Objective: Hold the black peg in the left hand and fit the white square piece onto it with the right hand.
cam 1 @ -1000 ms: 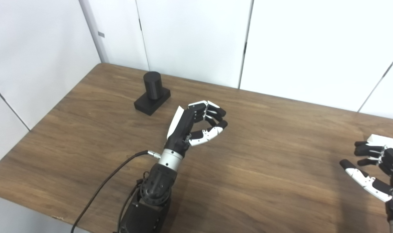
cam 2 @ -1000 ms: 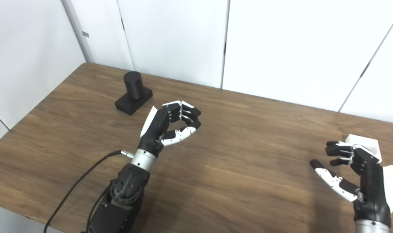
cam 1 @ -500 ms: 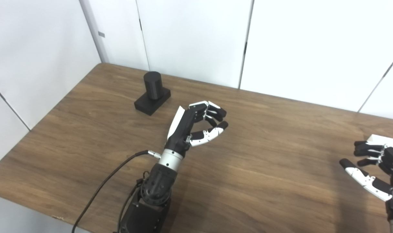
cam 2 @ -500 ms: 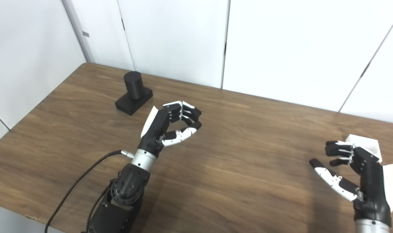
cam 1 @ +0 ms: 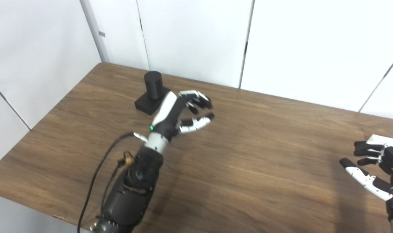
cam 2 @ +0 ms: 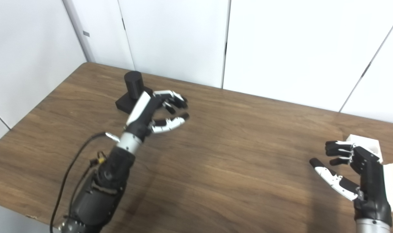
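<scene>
Near edge, right side: right hand (cam 2: 354, 171) hovers low over the table (cam 2: 235, 168), fingers (cam 2: 335, 152) spread and lightly curled, thumb held apart, nothing between them. White square piece (cam 2: 372, 144) lies flat on the table just beyond and to the right of those fingers, partly hidden by them; contact cannot be told.

Mid-table, left side: left hand (cam 1: 180, 111) is raised above the table, fingers and thumb apart, palm empty.

Far left: black peg (cam 1: 152, 84) stands upright, long axis vertical, on its square black base (cam 1: 146, 104). It sits beyond and to the left of the left hand, near it but not touching. Left hand is clearly the nearer one; right hand is well apart, across the table.

Judgement: the coming grasp turns on the left hand reaching up-left to wrap the upright cylinder from the side.

View differences: right eye view shows the whole right hand, its wrist and more of the white piece; left eye view crops the hand at the frame edge. Left hand's back overlaps the base corner in both.
</scene>
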Controlling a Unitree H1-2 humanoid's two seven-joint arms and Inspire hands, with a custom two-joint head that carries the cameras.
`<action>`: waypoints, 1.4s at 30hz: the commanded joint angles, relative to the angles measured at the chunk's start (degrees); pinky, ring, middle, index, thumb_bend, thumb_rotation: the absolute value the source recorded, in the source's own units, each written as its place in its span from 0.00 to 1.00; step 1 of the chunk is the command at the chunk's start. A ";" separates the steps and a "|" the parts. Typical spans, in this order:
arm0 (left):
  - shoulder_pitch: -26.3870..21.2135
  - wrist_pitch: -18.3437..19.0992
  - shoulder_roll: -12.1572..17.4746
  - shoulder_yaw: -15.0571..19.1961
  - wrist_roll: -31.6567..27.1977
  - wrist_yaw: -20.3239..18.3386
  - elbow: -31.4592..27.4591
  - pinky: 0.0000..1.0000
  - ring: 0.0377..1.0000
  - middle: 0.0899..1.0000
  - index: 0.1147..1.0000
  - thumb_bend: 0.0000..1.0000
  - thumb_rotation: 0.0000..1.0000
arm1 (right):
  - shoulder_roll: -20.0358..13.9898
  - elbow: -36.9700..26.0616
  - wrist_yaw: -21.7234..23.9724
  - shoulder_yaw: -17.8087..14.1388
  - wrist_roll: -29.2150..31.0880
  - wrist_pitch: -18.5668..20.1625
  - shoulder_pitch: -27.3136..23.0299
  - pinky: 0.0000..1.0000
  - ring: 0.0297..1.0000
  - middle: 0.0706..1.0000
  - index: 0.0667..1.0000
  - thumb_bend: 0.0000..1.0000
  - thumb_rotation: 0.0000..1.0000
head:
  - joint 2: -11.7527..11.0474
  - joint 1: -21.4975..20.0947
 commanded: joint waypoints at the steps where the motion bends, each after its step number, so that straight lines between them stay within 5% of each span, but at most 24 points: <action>1: -3.30 0.92 1.41 0.32 2.46 0.75 -2.32 0.53 0.63 0.66 0.43 0.51 0.08 | -0.40 -2.04 -0.70 -0.16 -1.39 -1.45 -1.51 0.44 0.54 0.58 0.45 0.49 0.11 | 0.03 0.22; 15: -9.86 7.83 5.57 1.32 11.36 2.49 -0.78 0.57 0.66 0.68 0.43 0.51 0.08 | -0.42 -1.73 -1.41 -0.19 -4.78 -1.85 -1.80 0.41 0.52 0.57 0.45 0.49 0.11 | -0.13 0.25; 17: -11.08 8.54 6.19 1.49 11.82 2.36 0.00 0.58 0.67 0.68 0.61 0.69 0.23 | -0.41 -1.88 -1.25 -0.21 -4.54 -1.66 -1.74 0.41 0.52 0.57 0.45 0.49 0.11 | -0.15 0.45; 19: -12.10 8.78 6.95 1.39 12.49 2.59 0.72 0.60 0.69 0.70 0.65 0.72 0.26 | -0.39 -2.00 -1.08 -0.13 -4.31 -1.65 -1.67 0.41 0.52 0.57 0.45 0.49 0.11 | -0.15 0.45; 27: -15.52 9.32 9.76 1.13 16.75 4.92 4.79 0.57 0.72 0.78 0.71 0.77 0.29 | -0.16 -2.47 -1.19 0.33 -4.98 -1.32 -1.37 0.43 0.53 0.58 0.45 0.49 0.11 | -0.11 0.43; 33: -17.22 11.25 12.39 0.60 21.63 6.17 7.98 0.71 0.84 0.83 0.75 0.78 0.33 | -0.05 -3.00 -1.00 0.09 -4.38 -0.63 -1.29 0.43 0.53 0.58 0.45 0.49 0.11 | 0.06 0.33; 42: -18.64 12.49 15.14 0.30 24.30 8.75 13.20 0.76 0.90 0.87 0.78 0.78 0.34 | -0.32 -3.22 -1.02 -0.11 -4.45 -0.60 -1.38 0.41 0.52 0.57 0.45 0.49 0.11 | 0.16 0.48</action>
